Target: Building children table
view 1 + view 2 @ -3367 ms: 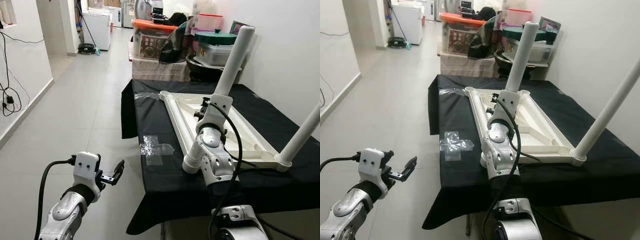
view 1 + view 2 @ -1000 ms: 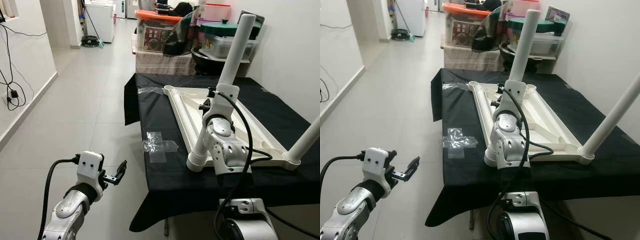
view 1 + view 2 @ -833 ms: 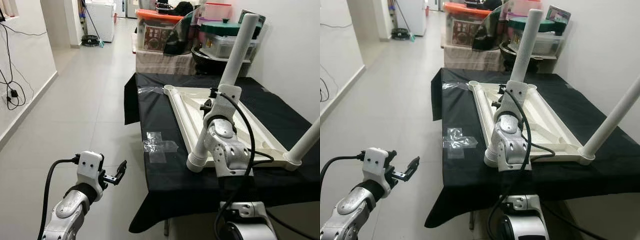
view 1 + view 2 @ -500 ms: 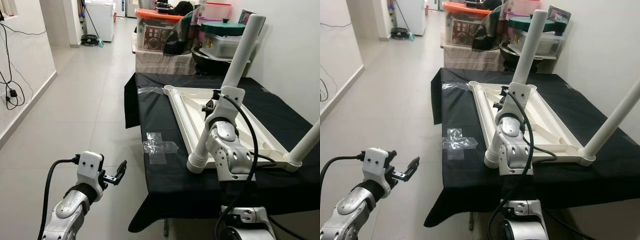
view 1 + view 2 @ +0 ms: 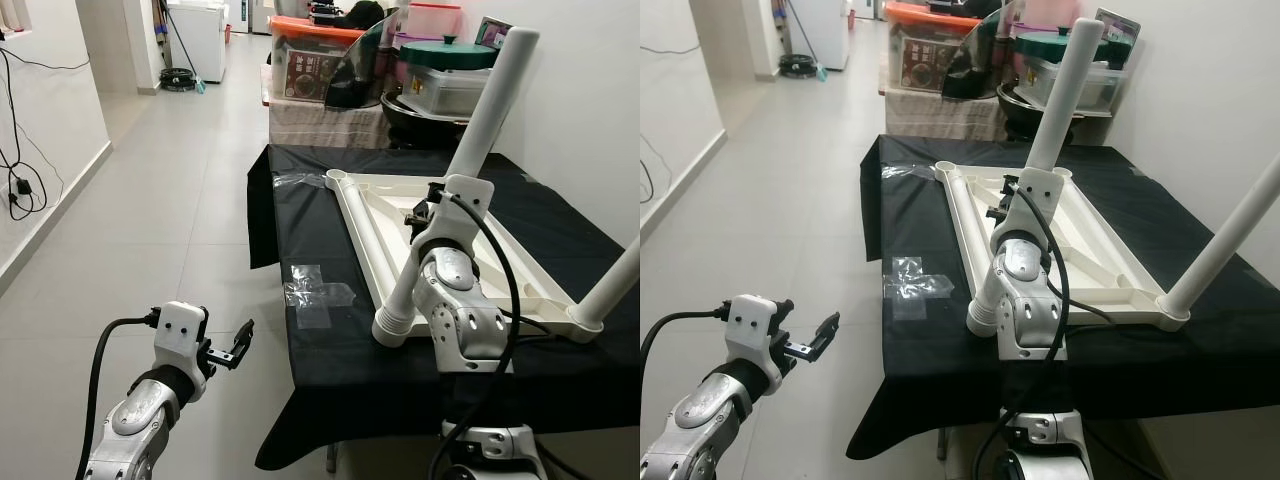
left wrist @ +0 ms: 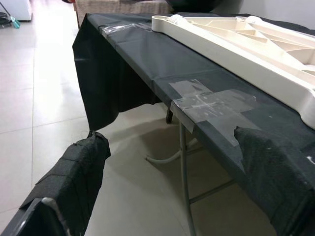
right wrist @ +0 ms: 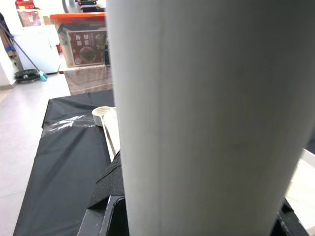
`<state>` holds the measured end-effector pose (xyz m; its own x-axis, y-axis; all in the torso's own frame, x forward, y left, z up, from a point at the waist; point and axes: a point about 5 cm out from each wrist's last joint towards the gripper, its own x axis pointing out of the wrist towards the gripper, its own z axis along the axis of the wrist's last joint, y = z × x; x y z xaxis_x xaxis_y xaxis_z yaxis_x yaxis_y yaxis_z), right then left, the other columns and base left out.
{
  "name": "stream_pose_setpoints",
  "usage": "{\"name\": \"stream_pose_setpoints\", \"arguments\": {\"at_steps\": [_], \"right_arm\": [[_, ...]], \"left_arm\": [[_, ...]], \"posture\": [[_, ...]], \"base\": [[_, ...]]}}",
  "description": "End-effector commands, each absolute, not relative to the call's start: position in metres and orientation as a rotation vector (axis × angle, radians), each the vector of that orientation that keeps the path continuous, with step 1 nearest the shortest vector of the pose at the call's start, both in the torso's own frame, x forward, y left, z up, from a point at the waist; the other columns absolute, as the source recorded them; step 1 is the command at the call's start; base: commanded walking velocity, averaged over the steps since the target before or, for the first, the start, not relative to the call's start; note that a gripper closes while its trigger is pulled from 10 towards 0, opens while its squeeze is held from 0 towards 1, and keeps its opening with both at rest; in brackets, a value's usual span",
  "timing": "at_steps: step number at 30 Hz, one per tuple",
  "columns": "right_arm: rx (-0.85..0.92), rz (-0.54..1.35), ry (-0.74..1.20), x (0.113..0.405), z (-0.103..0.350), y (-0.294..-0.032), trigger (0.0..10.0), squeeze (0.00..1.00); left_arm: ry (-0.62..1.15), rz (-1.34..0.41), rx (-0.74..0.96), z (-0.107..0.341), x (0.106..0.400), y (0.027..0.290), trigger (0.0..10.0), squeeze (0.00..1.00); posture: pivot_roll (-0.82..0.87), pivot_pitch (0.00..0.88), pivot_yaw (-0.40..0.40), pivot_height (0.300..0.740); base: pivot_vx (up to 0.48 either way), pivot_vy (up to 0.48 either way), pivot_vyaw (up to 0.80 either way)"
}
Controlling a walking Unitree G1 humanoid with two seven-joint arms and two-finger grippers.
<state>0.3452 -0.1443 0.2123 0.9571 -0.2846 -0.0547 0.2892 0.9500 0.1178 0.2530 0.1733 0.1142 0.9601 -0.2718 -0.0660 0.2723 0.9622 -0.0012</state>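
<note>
Right eye view: right gripper (image 5: 1012,198) is clasping white table leg (image 5: 1060,92).
Advice: keep leg straight above tabletop (image 5: 1080,250) corner socket.
Left gripper (image 5: 812,337): hanging wide, empty.

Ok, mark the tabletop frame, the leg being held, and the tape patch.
tabletop frame (image 5: 385,205), left eye view, far inner panel.
held leg (image 5: 1065,85), right eye view, upper shaft.
tape patch (image 5: 315,295), left eye view, centre.
</note>
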Motion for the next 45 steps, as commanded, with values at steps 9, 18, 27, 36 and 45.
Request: {"name": "stream_pose_setpoints", "arguments": {"at_steps": [9,18,27,36,45], "right_arm": [[0.087,-0.316,0.188,0.3417,0.1760,-0.1489,10.0,0.00],[0.081,-0.328,0.167,0.3445,0.1791,-0.1512,10.0,0.00],[0.079,-0.330,0.168,0.3448,0.1786,-0.1517,10.0,0.00],[0.078,-0.329,0.172,0.3453,0.1767,-0.1522,10.0,0.00],[0.078,-0.340,0.159,0.3508,0.1816,-0.1563,10.0,0.00]], "left_arm": [[0.062,-0.309,-0.019,0.1142,0.2525,0.1693,10.0,0.00],[0.054,-0.305,-0.017,0.1155,0.2517,0.1708,10.0,0.00],[0.061,-0.296,-0.009,0.1148,0.2518,0.1717,10.0,0.00],[0.062,-0.296,-0.012,0.1139,0.2514,0.1718,10.0,0.00],[0.058,-0.307,-0.024,0.1147,0.2504,0.1704,10.0,0.00]], "posture": [[0.08,0.000,-0.088,0.740],[0.08,0.000,-0.090,0.740],[0.09,0.000,-0.090,0.740],[0.09,0.000,-0.090,0.740],[0.09,0.000,-0.092,0.740]], "base": [[0.000,0.000,0.00],[0.240,0.000,0.00],[0.000,0.000,0.00],[0.000,0.000,0.00],[0.062,0.000,0.00]]}}
